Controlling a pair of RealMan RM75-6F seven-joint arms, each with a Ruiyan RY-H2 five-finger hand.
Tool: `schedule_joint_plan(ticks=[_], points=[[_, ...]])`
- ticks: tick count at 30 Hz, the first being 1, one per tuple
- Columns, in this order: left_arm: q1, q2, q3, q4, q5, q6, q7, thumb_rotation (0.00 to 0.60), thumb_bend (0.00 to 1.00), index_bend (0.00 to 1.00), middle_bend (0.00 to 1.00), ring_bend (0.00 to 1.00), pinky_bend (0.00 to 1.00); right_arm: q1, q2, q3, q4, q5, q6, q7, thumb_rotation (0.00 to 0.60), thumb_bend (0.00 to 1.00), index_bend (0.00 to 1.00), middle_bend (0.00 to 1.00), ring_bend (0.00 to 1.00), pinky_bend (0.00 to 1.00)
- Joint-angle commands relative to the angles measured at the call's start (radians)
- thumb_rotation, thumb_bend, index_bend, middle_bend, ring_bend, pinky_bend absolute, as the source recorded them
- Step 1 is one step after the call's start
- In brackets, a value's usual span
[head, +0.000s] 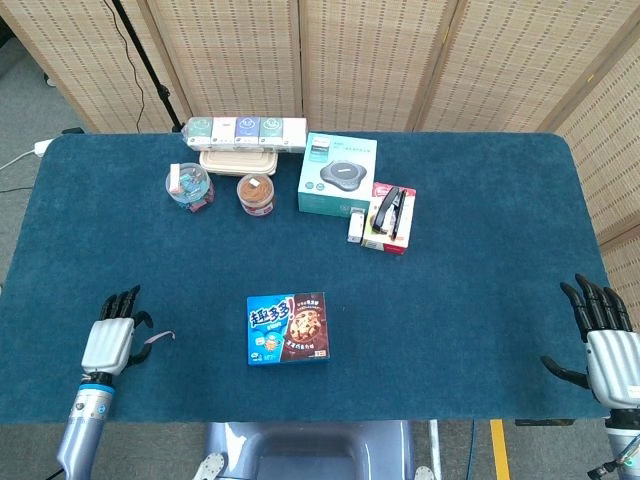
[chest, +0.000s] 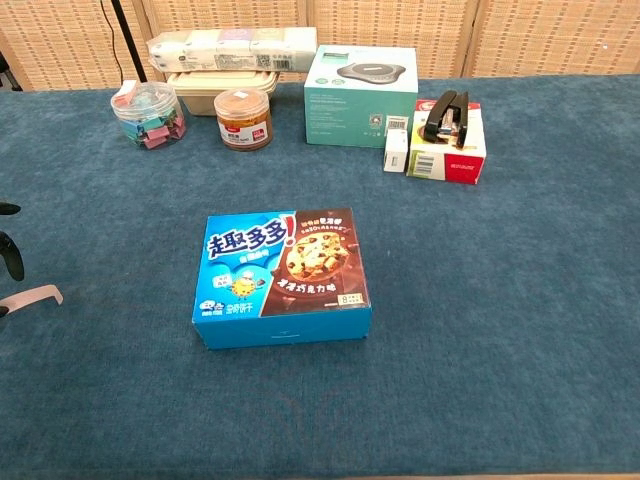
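My left hand (head: 110, 335) hovers open near the table's front left, its thumb and index finger curved toward each other, right beside a small pale strip (head: 160, 338) lying on the cloth. In the chest view only dark fingertips (chest: 12, 257) show at the left edge, next to the strip (chest: 30, 298). My right hand (head: 605, 340) is open at the front right edge, holding nothing, and the chest view does not show it. A blue cookie box (head: 287, 327) lies flat in the front middle, apart from both hands.
Along the back stand a clear jar of clips (head: 189, 185), a brown-lidded jar (head: 256, 194), stacked food containers (head: 240, 160) under a row of small boxes (head: 245, 128), a teal device box (head: 338, 173), and a stapler on a red box (head: 389, 216).
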Motion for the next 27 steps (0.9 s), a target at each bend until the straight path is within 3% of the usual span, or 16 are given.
schedule_joint_plan(ticks=[1,27], points=[[-0.003,-0.005,0.003,0.004,-0.005,-0.005,0.006,0.6,0.31,0.49,0.0,0.0,0.0,0.0,-0.001,0.001,0.002,0.002,0.0,0.002,0.6,0.0,0.0,0.0,0.0,0.0],[-0.013,-0.028,0.004,0.013,-0.035,-0.006,0.045,0.6,0.37,0.55,0.0,0.0,0.0,0.0,0.004,0.001,0.003,0.001,0.002,0.016,0.6,0.0,0.0,0.0,0.0,0.0]])
